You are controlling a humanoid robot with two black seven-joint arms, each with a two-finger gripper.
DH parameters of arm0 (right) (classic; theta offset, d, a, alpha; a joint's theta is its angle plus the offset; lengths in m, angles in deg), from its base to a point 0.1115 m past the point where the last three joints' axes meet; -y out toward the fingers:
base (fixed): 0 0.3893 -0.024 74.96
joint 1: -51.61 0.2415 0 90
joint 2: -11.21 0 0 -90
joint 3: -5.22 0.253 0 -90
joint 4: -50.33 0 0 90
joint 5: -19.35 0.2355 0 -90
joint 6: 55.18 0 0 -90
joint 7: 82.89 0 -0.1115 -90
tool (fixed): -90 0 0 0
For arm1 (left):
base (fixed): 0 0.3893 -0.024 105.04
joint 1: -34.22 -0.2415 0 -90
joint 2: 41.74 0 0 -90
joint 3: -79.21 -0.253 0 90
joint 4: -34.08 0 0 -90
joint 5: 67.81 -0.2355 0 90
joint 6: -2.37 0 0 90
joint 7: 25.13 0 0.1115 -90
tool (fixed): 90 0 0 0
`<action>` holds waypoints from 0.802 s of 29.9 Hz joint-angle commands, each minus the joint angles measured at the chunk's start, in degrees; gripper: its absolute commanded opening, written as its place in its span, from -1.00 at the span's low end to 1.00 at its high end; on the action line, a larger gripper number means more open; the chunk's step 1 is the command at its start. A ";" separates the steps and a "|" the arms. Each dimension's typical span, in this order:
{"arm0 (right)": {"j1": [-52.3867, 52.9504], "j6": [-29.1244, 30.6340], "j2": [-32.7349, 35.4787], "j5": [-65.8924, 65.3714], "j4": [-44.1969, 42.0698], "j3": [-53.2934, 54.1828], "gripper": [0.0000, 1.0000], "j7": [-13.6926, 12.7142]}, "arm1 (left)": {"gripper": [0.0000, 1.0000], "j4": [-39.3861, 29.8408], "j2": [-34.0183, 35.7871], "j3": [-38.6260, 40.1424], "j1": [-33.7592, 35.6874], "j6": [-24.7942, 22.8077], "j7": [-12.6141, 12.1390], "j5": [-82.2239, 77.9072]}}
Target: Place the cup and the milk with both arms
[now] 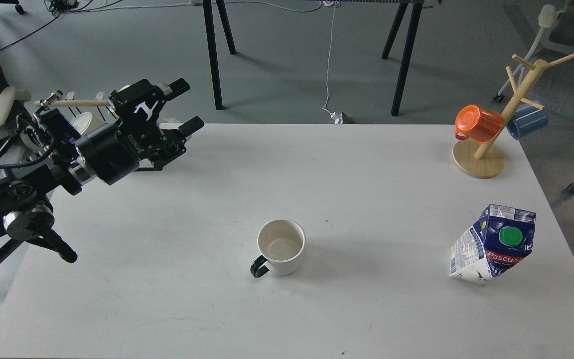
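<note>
While raised at far left, left gripper (pixel 187 105) with fingers apart, empty. Cup (pixel 281 247) upright at near centre, rigid, probably breakable; best gripped at rim. Milk (pixel 494 243) standing near right, likely crushable; best squeezed around body. Right gripper partly seen at near right corner.

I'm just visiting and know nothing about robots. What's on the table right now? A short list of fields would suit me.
surface: white table
cup: cream mug, upright, empty, black handle towards the near left
milk: blue and white carton, green cap, standing near the right edge, apart from the cup
mug tree: wooden stand at the far right, holding an orange mug and a blue mug
left gripper: open, empty, over the far left corner
right gripper: partly in view at the near right corner
</note>
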 commanded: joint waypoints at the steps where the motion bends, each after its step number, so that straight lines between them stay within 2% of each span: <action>1: 5.61 0.00 -2.75 -1.35 0.05 -5.69 0.96 0.09 | 0.69 0.08 -1.04 -0.08 -0.40 0.00 0.00 -1.30; 6: 9.05 0.00 -3.37 -2.67 0.76 -8.34 0.96 0.44 | 0.69 0.17 -3.24 -0.17 -1.46 0.00 0.00 -5.60; 19: 17.66 0.00 -13.21 -8.03 0.84 -8.34 0.96 0.71 | 0.69 0.34 -3.51 -0.17 -2.25 0.00 0.00 -5.96; 24: 18.54 0.00 -14.10 -8.21 0.84 -8.34 0.96 0.71 | 0.69 0.34 -3.42 -0.17 -2.86 0.00 0.00 -5.96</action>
